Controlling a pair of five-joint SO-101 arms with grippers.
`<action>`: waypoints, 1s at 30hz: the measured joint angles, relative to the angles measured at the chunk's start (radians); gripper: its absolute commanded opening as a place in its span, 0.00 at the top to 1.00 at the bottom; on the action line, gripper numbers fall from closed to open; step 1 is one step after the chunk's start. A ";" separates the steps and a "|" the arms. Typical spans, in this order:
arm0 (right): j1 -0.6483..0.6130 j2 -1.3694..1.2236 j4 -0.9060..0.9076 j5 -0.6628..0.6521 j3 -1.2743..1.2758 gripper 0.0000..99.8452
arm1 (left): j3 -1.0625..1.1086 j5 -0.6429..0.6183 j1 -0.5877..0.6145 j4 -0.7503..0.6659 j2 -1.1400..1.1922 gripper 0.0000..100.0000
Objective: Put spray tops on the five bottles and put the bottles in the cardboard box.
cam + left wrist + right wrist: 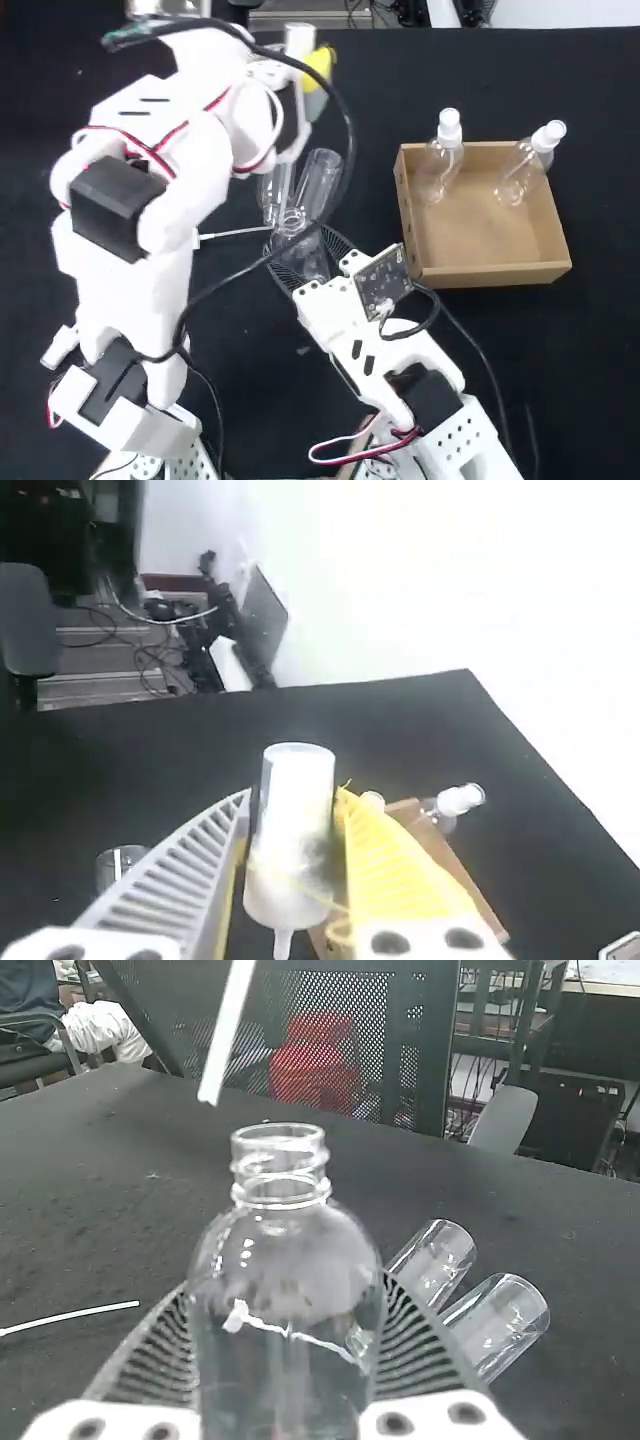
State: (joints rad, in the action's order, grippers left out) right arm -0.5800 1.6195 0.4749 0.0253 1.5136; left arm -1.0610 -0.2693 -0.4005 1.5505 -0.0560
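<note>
White plastic forms the spray top [290,835], which is clamped between the left jaws, one white and one yellow. Its long axis is vertical, with the flat cap uppermost and standing above the jaw tips. Its thin dip tube [228,1030] is pointed downward below those jaws. The tube's lower end is seen above and to one side of the open bottle mouth, outside it. The left arm [150,200] is raised high and folded over the worktop [560,380], with the jaws carried out over the far side.

A loose white tube [235,233] is laid flat on the worktop, left of the right jaws.

The clear bottle [285,1260] is grasped around its belly by the right jaws. It is held upright, neck up, its threaded mouth uncapped. The right arm [380,350] is kept low and stretched forward from the near edge.

Just beyond the right jaws, the left lying bottle [272,198] and the right lying bottle [322,175] are laid side by side, their long axes running away from those jaws.

Well to the right of both pairs of jaws, the cardboard box [480,270] is set open. Inside it, the left capped bottle [440,165] and the right capped bottle [522,170] are leaned against the far wall, with their spray heads above the rim.
</note>
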 measured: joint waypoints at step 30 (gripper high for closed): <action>0.000 0.000 0.000 0.000 0.000 0.99 | 0.071 -0.011 -0.002 -0.009 0.000 0.96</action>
State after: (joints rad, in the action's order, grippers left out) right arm -0.5800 1.6195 0.4749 0.0253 1.5136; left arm -0.9904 -0.2800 -0.4020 1.5413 -0.0560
